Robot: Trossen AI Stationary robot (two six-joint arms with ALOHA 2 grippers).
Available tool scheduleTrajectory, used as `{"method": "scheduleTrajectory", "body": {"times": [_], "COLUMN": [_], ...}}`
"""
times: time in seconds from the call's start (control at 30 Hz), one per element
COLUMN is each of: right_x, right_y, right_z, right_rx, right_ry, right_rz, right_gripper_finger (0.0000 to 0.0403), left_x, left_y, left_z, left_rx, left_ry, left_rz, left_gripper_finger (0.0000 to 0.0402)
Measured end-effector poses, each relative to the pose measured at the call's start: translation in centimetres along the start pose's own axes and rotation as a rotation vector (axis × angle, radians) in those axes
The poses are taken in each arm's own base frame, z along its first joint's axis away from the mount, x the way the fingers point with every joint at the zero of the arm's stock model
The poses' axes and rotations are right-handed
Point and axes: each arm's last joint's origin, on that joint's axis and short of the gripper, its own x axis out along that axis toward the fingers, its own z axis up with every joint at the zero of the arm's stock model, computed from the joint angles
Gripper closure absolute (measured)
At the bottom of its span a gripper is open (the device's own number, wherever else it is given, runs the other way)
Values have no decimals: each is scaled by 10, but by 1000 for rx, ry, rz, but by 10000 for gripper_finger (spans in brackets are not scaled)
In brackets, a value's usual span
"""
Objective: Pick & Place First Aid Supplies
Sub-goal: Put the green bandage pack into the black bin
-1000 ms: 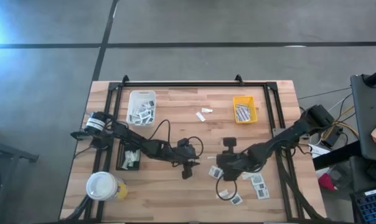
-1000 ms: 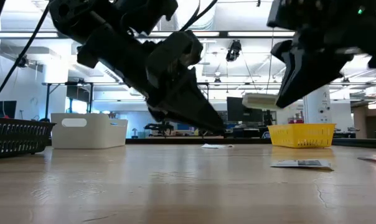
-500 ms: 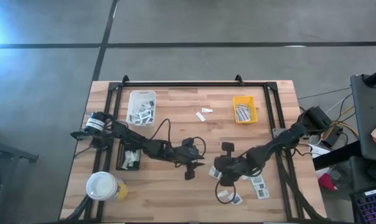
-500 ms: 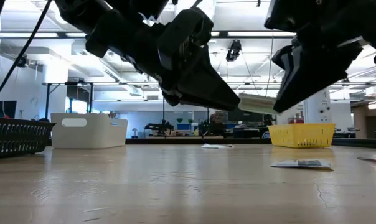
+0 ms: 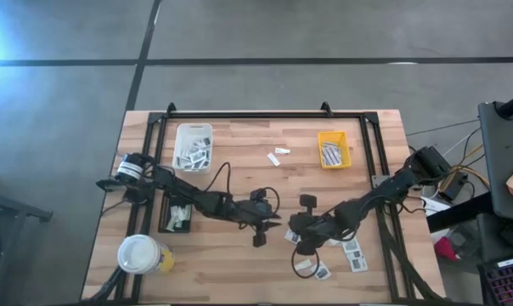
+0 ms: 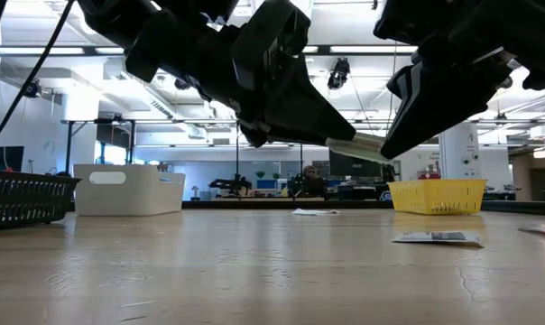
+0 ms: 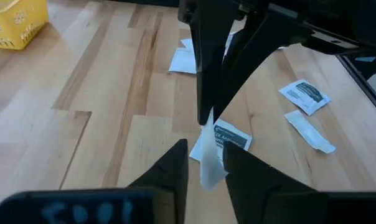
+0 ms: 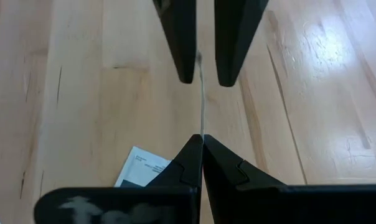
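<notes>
A white packet (image 8: 202, 93) is held edge-on above the table's (image 5: 239, 263) middle — pinched by the clenched right gripper (image 8: 202, 144), its other end between the left gripper's (image 7: 205, 163) parted fingers.

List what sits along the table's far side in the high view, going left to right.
White tray → two loose white packets → yellow tray.

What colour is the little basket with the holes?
Yellow basket, clearest in the low view.
</notes>
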Motion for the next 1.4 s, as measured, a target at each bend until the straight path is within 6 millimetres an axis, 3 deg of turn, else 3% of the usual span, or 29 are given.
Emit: {"method": "scheduleTrajectory", "body": {"times": [0.27, 0.73, 1.0, 1.4], "right_x": [0, 0, 2, 0], "right_y": [0, 0, -5, -9], "right_z": [0, 0, 0, -8], "right_rx": [0, 2, 47, 91], "right_ry": [-1, -2, 14, 94], "right_rz": [0, -1, -19, -58], "right_gripper_finger": [394, 392, 338, 290], "left_x": [0, 0, -1, -34], "left_y": [0, 1, 3, -1], "left_z": [-1, -3, -8, -7], "left_rx": [24, 17, 2, -40], "left_ry": [11, 30, 87, 233], "left_rz": [-7, -3, 39, 265], "left_gripper_finger": [396, 401, 401, 401]}}
